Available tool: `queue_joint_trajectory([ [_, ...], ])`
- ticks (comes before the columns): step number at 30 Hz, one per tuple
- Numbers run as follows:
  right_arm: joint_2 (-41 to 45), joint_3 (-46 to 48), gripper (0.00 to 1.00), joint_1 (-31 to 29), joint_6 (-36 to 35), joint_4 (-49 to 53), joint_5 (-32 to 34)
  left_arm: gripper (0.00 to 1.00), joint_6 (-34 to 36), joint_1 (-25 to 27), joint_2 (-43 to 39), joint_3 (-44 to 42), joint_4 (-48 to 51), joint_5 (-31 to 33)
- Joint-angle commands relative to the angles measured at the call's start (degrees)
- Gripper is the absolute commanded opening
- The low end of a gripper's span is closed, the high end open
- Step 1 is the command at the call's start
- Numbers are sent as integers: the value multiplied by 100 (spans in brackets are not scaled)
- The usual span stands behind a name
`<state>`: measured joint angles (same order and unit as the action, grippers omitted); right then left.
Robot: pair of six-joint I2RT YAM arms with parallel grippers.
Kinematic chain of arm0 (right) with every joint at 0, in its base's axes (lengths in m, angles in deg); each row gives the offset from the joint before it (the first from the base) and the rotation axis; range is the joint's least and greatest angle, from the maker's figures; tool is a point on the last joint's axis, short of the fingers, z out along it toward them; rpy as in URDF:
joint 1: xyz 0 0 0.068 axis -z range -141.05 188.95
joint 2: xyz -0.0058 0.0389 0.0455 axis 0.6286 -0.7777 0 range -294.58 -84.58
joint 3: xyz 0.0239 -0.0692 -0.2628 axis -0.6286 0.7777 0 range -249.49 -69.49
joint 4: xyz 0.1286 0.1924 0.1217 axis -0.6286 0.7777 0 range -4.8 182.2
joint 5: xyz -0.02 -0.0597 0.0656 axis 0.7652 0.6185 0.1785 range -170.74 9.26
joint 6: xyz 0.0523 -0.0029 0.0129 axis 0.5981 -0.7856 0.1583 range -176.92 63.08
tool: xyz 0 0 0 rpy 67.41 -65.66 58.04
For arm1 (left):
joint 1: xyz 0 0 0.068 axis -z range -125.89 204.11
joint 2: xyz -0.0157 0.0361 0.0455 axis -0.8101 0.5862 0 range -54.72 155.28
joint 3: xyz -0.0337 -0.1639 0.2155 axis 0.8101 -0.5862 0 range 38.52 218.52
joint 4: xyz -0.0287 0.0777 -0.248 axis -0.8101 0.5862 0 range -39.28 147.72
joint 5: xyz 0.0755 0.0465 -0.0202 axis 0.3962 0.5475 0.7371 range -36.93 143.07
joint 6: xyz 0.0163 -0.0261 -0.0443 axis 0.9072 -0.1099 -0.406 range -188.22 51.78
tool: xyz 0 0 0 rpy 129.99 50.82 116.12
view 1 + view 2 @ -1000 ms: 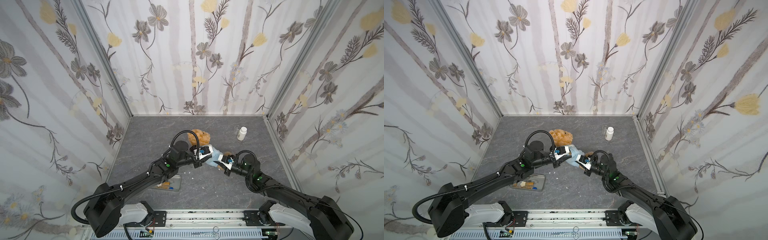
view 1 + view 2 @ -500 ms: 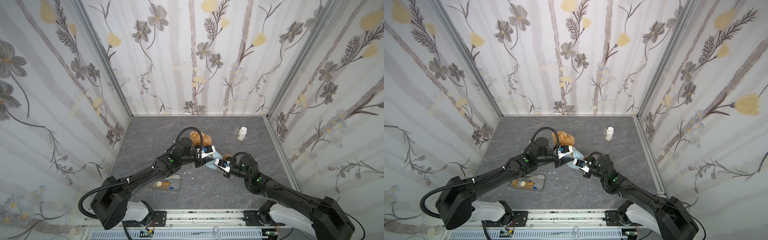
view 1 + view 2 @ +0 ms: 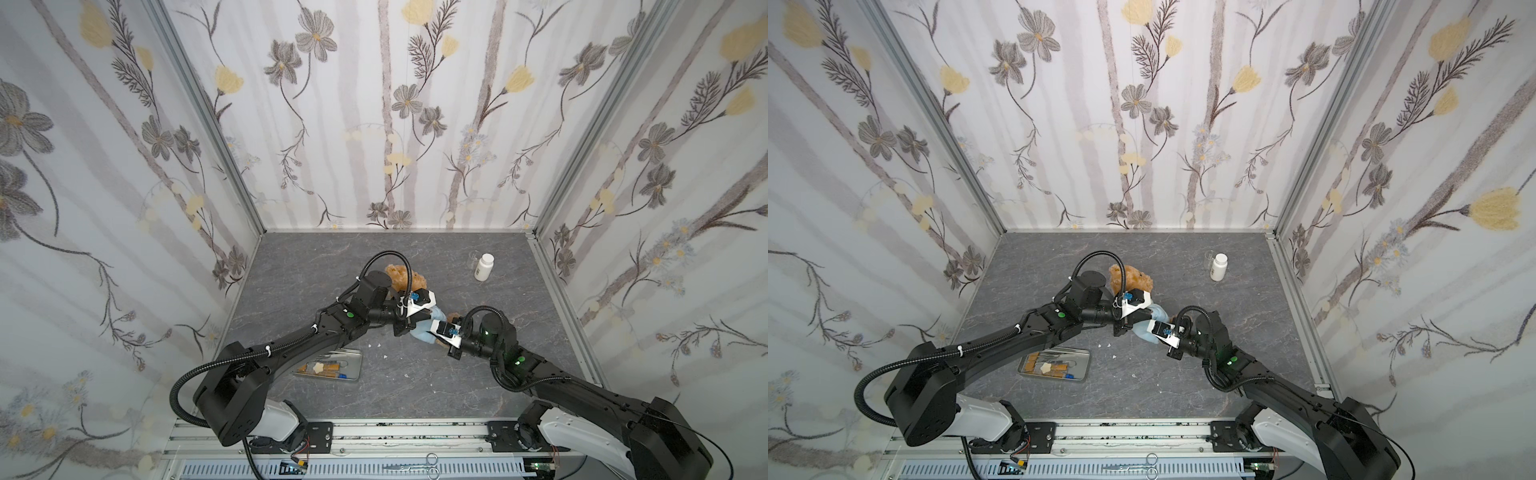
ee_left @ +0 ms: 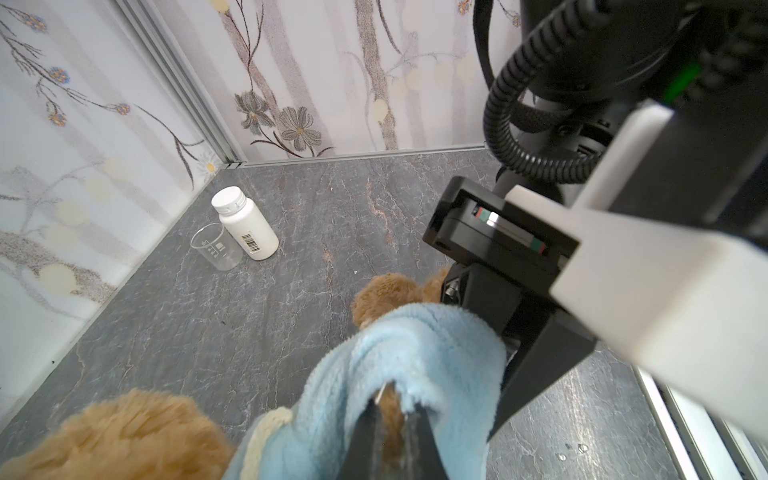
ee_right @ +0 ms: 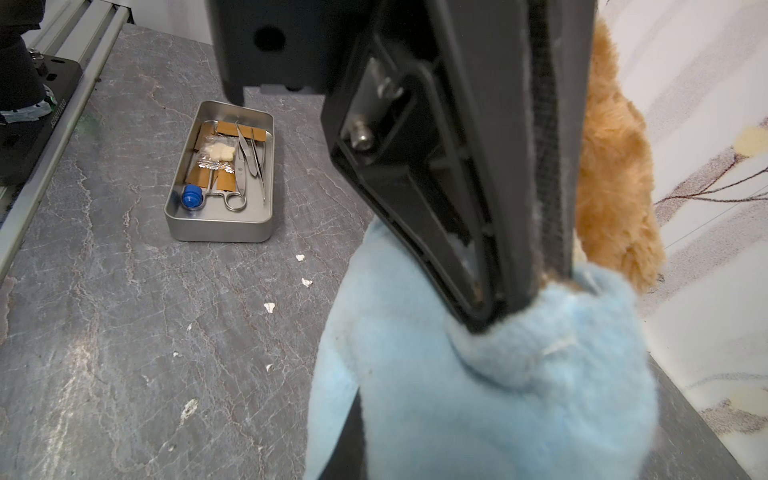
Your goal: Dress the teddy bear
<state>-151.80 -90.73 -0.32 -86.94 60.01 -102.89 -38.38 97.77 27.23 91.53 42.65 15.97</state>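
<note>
The golden-brown teddy bear (image 3: 398, 275) (image 3: 1130, 279) lies mid-table, its body inside a light blue shirt (image 3: 423, 335) (image 4: 432, 345) (image 5: 478, 395). My left gripper (image 3: 415, 324) (image 4: 392, 399) pokes into an opening of the shirt. It is shut on brown bear fur that shows between its fingers (image 4: 370, 436). In the right wrist view those fingers (image 5: 478, 199) enter the shirt from above. My right gripper (image 3: 431, 333) meets the shirt from the opposite side and is shut on its cloth. One dark finger (image 5: 353, 440) shows under the fabric; the other is hidden.
A white bottle (image 3: 483, 267) (image 4: 245, 226) and a clear beaker (image 4: 216, 247) stand at the back right. A metal tray (image 3: 353, 376) (image 5: 220, 235) of small tools lies front left of the bear. White crumbs (image 5: 305, 282) dot the table between them.
The left gripper has moved farther right over the bear's body into the shirt and has closed. The right gripper has kept its hold, shifting slightly toward the bear.
</note>
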Motion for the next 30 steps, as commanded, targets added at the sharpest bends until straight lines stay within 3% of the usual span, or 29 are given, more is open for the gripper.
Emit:
queue_joint_trajectory([
  [1,15,130,0,59,39,-1300,-261,0,-94,-11,-99,21,272,-100],
  [10,204,677,0,495,727,-2121,-424,0,-295,-299,-810,-342,40,-499],
  [15,260,804,0,778,1274,-2544,-715,0,-844,-558,-1303,-861,-953,-748],
  [21,247,779,0,870,1536,-2701,-904,0,-858,-577,-1419,-942,-1044,-681],
  [27,122,867,0,1019,2081,-3200,-1131,0,-1103,-609,-1499,-1109,-1457,-1046],
  [29,65,757,0,1009,2017,-3006,-1183,0,-966,-542,-1452,-1084,-1440,-737],
  [30,33,667,0,952,1903,-2838,-1182,0,-838,-457,-1441,-1066,-1423,-291],
])
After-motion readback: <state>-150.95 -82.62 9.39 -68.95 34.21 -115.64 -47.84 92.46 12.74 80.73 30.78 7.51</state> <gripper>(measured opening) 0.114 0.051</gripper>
